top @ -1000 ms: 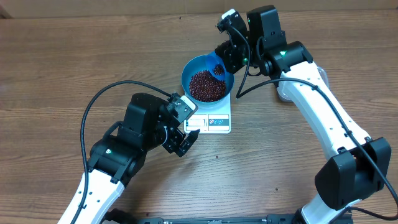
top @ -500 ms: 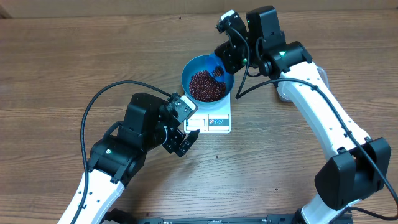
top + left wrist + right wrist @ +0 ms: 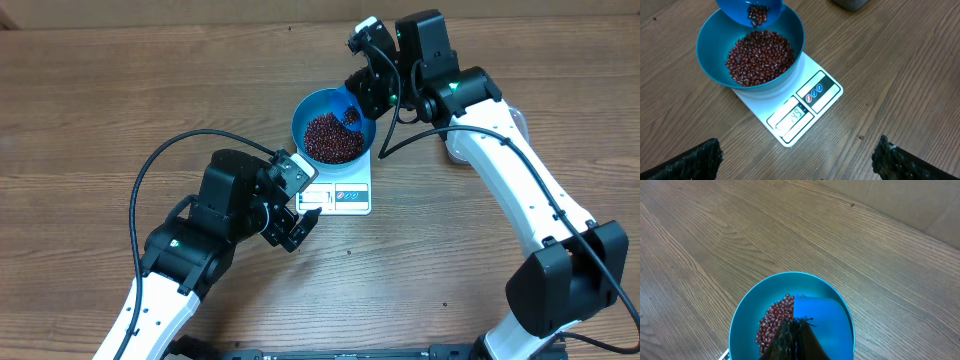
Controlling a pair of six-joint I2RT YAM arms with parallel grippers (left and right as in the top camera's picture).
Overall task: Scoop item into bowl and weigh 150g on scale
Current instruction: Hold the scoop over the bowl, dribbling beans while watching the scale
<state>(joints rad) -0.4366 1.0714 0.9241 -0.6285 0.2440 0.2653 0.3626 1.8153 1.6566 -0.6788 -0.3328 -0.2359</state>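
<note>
Fingers (image 3: 687, 160) two, bowl (image 3: 707, 52) one, scale (image 3: 801, 104) one

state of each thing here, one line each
flat white kitchen scale, display lit
bright blue plastic bowl, on scale, part full
small blue plastic scoop, tilted over bowl, held
dark red-brown beans, heaped in bowl, few in scoop
left pincer, open, empty
right pincer, shut on scoop

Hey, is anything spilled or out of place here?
Nothing stands out: the dark red-brown beans lie in the round blue plastic bowl and the small blue scoop above it; the bowl sits upright on the flat white rectangular scale.
</note>
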